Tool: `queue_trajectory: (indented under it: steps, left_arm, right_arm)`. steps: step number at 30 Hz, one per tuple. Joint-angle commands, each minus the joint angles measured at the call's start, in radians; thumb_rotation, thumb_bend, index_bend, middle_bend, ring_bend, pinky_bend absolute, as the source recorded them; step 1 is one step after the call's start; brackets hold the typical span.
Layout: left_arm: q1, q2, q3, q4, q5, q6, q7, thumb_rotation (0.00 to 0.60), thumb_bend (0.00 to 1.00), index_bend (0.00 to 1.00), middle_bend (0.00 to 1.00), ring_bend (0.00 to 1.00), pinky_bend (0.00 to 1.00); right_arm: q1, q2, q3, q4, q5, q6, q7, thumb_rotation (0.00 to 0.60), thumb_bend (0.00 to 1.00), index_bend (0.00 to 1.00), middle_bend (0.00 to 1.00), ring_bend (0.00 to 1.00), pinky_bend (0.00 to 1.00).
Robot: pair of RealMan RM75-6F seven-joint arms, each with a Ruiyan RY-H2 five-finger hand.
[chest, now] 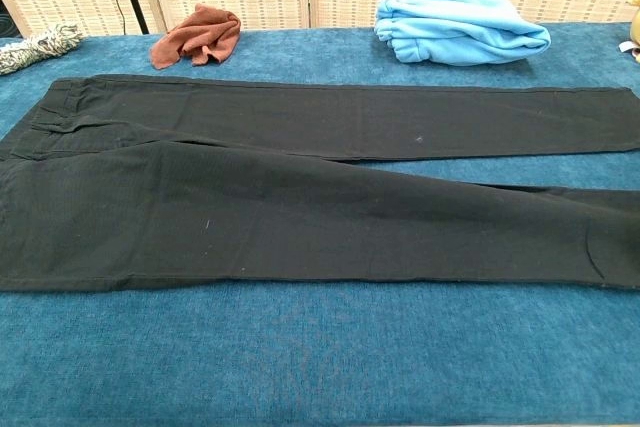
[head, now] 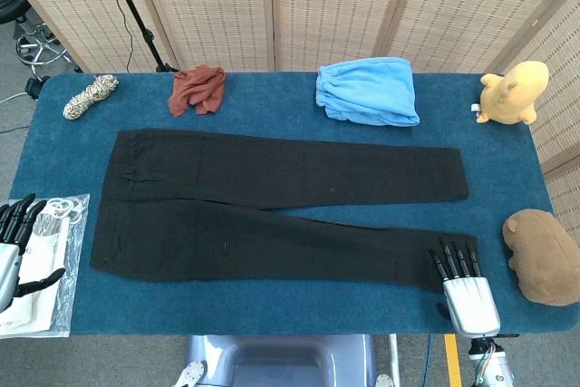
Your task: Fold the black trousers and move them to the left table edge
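Left hand (head: 13,256) cut by the head view's edge; black trousers (chest: 300,197) clipped both sides in chest view

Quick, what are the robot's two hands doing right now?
Left hand: open, fingers apart, holding nothing.
Right hand: open, fingers straight, at the black trousers hem, holding nothing.

Right hand (head: 469,301) flat, fingers (head: 455,261) straight (pointing away). Left hand (head: 13,256) low at left, fingers spread, empty.
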Motion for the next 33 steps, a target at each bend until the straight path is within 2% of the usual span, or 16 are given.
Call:
queue_trajectory:
  steps: [1, 5, 12, 16, 23, 33]
  left_arm:
    - [0.000, 0.000, 0.000, -0.001, -0.002, -0.001, 0.000, 0.600, 0.00, 0.00, 0.00, 0.00, 0.00]
    - [0.000, 0.001, -0.001, -0.003, -0.005, -0.002, 0.000, 0.600, 0.00, 0.00, 0.00, 0.00, 0.00]
    - [-0.001, 0.002, -0.004, -0.004, -0.015, -0.008, 0.001, 0.600, 0.00, 0.00, 0.00, 0.00, 0.00]
    - [-0.004, 0.004, -0.005, -0.007, -0.019, -0.016, 0.000, 0.600, 0.00, 0.00, 0.00, 0.00, 0.00]
    - [-0.005, 0.005, -0.005, -0.009, -0.023, -0.019, 0.001, 0.600, 0.00, 0.00, 0.00, 0.00, 0.00]
    - [-0.001, 0.014, -0.005, -0.009, -0.021, -0.013, -0.024, 0.600, 0.00, 0.00, 0.00, 0.00, 0.00]
  right_arm:
    - [0.006, -0.019, -0.004, 0.016, -0.004, -0.008, 0.014, 0.600, 0.00, 0.11, 0.00, 0.00, 0.00]
    - [0.017, -0.048, -0.003, 0.046, -0.005, -0.021, 0.014, 0.600, 0.00, 0.12, 0.00, 0.00, 0.00]
    - [0.031, -0.099, 0.007, 0.137, -0.001, -0.025, 0.045, 0.600, 0.00, 0.20, 0.00, 0.00, 0.00]
    - [0.037, -0.128, 0.014, 0.196, -0.012, -0.006, 0.069, 0.600, 0.00, 0.23, 0.01, 0.00, 0.06]
    - [0.050, -0.169, 0.027, 0.275, -0.017, 0.011, 0.093, 0.600, 0.00, 0.24, 0.02, 0.00, 0.07]
    - [0.056, -0.207, 0.024, 0.321, 0.002, -0.005, 0.105, 0.600, 0.00, 0.24, 0.03, 0.00, 0.07]
